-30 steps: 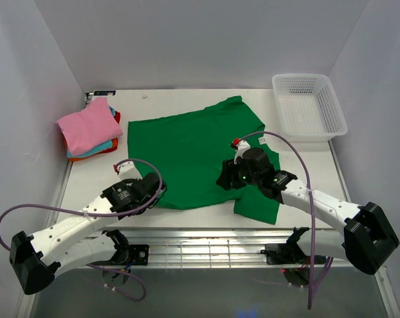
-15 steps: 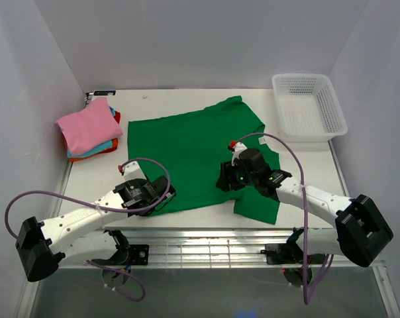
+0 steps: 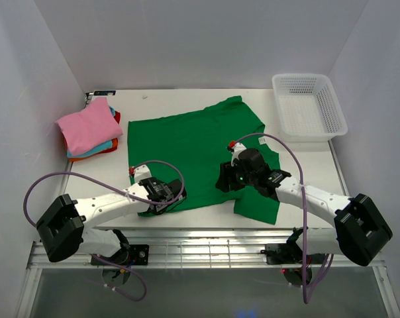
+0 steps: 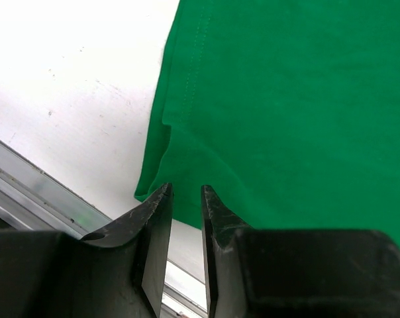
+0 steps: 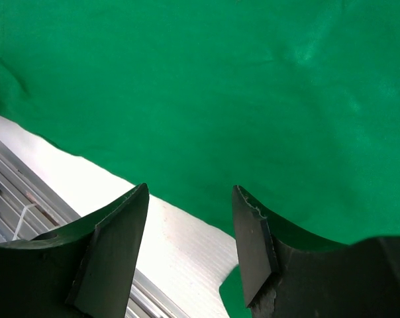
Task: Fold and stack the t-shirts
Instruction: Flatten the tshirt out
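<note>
On the table (image 3: pixel 180 99), the spread t-shirt (image 3: pixel 193 149) lies in the middle, the stack of folded t-shirts (image 3: pixel 87 129) behind and left of it, and the basket (image 3: pixel 309 106) at the far right corner.

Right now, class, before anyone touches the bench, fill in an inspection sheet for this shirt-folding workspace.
Surface: white table, a few small marks seen.
Job's things: bright green cloth t-shirt spread flat mid-table; pile of folded cloth shirts, pink over teal-blue and orange-red, far left corner.
Clutter: white plastic mesh basket, far right, nothing seen inside.
Grippers: left gripper narrowly open at the green shirt's near left corner; right gripper wide open over its near right part; neither holds anything.
Cables: purple cables loop from both arms, clear of the shirts.
Surroundings: plain white walls on three sides.
</note>
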Available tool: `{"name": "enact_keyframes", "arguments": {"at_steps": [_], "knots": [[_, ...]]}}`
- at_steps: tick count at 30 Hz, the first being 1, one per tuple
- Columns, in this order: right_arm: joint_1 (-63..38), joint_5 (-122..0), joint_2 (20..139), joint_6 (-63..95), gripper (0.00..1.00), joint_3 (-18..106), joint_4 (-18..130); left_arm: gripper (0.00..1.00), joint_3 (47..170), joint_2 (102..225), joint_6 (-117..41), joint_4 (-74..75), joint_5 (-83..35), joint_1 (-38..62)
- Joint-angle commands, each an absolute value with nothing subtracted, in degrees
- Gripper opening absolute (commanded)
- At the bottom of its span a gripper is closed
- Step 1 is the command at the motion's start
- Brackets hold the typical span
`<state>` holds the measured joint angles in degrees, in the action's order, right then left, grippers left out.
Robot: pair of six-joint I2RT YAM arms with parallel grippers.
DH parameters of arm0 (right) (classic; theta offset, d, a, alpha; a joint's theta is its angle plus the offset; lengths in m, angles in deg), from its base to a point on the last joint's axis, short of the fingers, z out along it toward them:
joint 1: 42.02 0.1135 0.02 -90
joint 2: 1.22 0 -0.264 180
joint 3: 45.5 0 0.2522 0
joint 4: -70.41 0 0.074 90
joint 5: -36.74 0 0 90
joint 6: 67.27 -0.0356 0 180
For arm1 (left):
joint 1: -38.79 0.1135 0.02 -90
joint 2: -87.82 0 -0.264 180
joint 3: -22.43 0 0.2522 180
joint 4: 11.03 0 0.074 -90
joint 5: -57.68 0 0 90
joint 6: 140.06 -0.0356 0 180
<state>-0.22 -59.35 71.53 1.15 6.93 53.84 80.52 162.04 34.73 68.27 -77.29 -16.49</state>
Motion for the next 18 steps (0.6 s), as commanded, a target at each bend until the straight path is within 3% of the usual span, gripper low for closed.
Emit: {"name": "enact_keyframes", "arguments": {"at_steps": [1, 18], "knots": [[0.2, -60.1, 71.6, 1.6, 0.59, 7.4, 56.0, 0.34, 79.0, 161.0, 37.1, 68.3, -77.9, -16.8], [0.4, -60.7, 70.8, 1.4, 0.59, 6.2, 57.9, 0.23, 78.5, 165.8, 42.5, 66.5, -86.7, -16.8]]}}
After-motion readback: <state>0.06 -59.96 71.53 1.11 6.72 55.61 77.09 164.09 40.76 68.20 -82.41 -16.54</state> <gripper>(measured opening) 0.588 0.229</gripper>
